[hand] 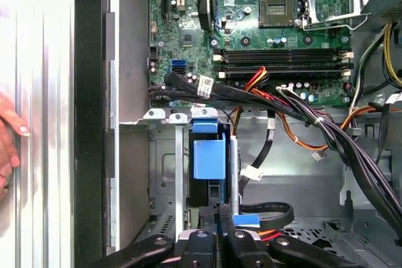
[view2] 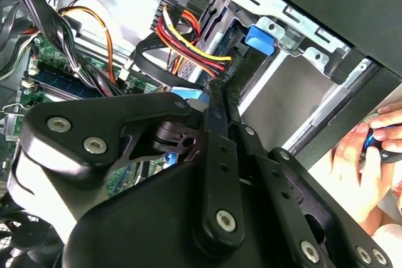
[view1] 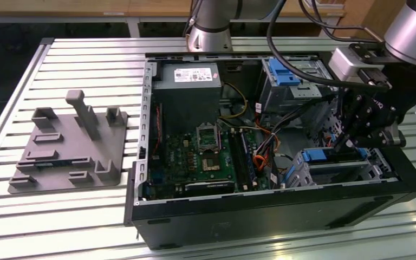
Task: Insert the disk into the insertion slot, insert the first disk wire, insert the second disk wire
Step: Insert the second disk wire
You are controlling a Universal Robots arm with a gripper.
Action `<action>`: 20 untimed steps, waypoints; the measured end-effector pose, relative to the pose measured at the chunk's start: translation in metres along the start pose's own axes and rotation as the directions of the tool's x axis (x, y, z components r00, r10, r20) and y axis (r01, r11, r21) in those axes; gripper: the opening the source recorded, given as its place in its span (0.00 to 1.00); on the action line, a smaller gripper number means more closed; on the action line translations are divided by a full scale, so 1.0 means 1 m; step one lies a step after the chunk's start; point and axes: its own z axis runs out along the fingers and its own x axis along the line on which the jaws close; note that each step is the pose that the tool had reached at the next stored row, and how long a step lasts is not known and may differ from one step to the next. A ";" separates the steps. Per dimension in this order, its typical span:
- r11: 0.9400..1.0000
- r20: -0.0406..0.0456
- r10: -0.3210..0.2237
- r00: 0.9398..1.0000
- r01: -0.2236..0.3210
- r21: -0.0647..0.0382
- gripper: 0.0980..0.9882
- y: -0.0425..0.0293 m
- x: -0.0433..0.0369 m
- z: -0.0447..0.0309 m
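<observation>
The disk (view1: 332, 156), in its blue frame, sits inside the insertion slot (view1: 352, 172), the low metal cage at the corner of the open computer case (view1: 266, 211) on the exterior view's right; in the first wrist view the blue frame (hand: 208, 155) stands upright between the cage's metal rails. So the first step looks done, and the work in hand is, I judge, the wiring. The gripper (view1: 349, 142) hangs right over the back edge of the disk, and in the first wrist view its fingers (hand: 217, 221) are pressed close together, seemingly pinching a thin black plug, though what exactly they hold I cannot tell. A bundle of cables (hand: 314, 123) runs from the motherboard (hand: 276, 29) toward the cage. Seating a plug would call for squaring it with the socket and pushing straight, gently. A person's hand (hand: 7, 136) rests on the table (view1: 71, 216) beside the case.
</observation>
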 end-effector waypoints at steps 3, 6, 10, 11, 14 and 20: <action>1.000 0.000 0.000 1.000 0.000 0.000 0.05 0.0000 0.0004 0.0005; 1.000 0.000 -0.001 1.000 0.001 0.000 0.05 -0.0001 0.0008 0.0011; 1.000 0.000 -0.002 1.000 0.002 0.000 0.05 -0.0001 0.0013 0.0023; 1.000 0.000 -0.003 1.000 0.003 0.000 0.05 -0.0001 0.0014 0.0026; 1.000 0.000 -0.003 1.000 0.003 0.000 0.05 -0.0002 0.0016 0.0031; 1.000 0.000 -0.003 1.000 0.003 0.000 0.26 0.0003 0.0026 -0.0118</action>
